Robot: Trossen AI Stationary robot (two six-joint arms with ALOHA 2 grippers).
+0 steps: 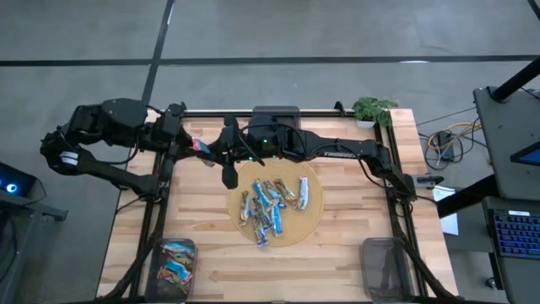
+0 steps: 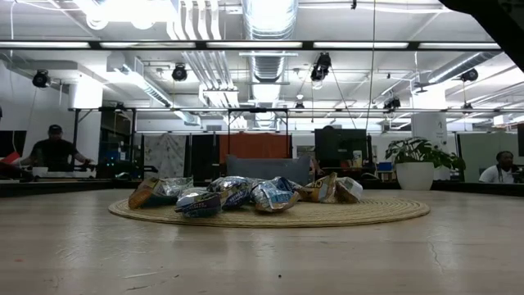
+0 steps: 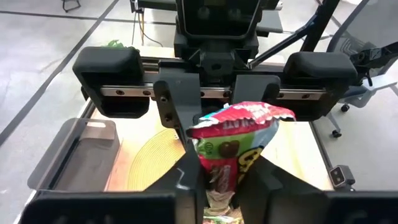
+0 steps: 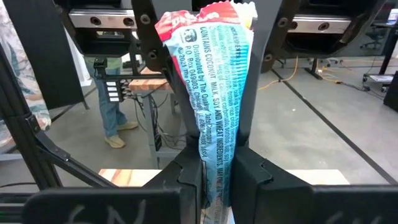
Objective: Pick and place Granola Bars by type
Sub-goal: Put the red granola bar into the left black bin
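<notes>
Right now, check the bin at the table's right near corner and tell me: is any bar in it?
No: in the high view the right bin shows only its bare grey floor, while wrapped bars lie in the left bin.

My left jaws [image 1: 196,144] and my right jaws [image 1: 205,148] meet over the back left part of the table [image 1: 354,228], facing each other, both clamped on the one granola bar [image 3: 233,152] that stands between them. The round mat [image 1: 314,221] lies on the table just to the right of and in front of my jaws, and the heap of granola bars [image 1: 272,207] rests on it. Well in front of my jaws, at the table's front left corner, a bin [image 1: 174,263] holds several bars. The other bin [image 1: 385,263] sits far to the right, at the front right corner. A potted plant [image 1: 372,110] stands at the back right corner.
</notes>
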